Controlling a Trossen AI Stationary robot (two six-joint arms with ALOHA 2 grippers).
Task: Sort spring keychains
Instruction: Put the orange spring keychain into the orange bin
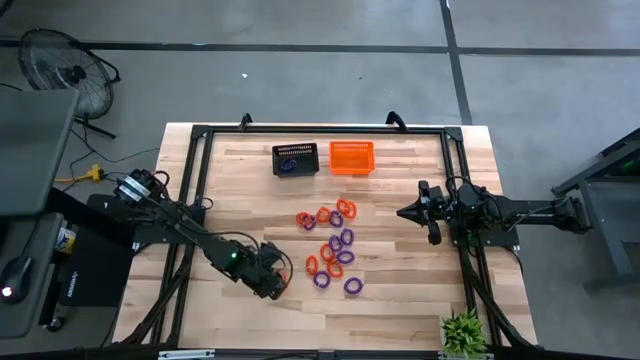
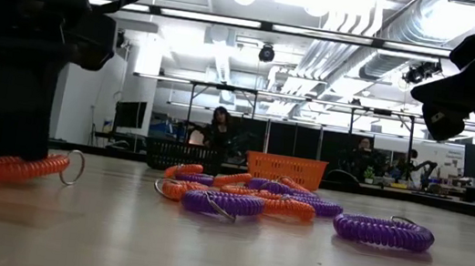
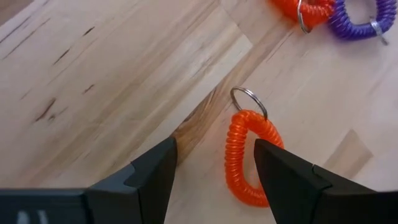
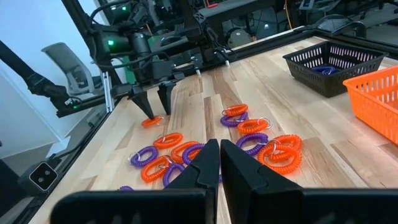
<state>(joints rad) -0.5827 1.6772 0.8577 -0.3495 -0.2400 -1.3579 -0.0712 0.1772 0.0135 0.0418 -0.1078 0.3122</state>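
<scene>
One orange spring keychain (image 3: 249, 155) lies flat on the wood, apart from the others, its metal ring (image 3: 249, 99) pointing away from the wrist. My left gripper (image 3: 214, 149) is open and points down over it (image 4: 151, 120); one side of the coil lies between the fingers, and the other side is hidden under one finger (image 3: 283, 177). The remaining purple and orange keychains (image 1: 330, 245) lie scattered mid-table. My right gripper (image 1: 403, 212) is shut and hovers raised at the table's right, right of the pile. My left gripper comes from above with its fingers astride one side of the orange coil (image 3: 233, 149), which lies flat on the table. Whether a fingertip touches the coil, I cannot tell.
A black mesh basket (image 1: 296, 158) holding a purple keychain (image 4: 323, 68) and an orange mesh basket (image 1: 351, 157) stand side by side at the far edge. A small green plant (image 1: 462, 333) sits at the near right corner. Bare wood lies around the left gripper.
</scene>
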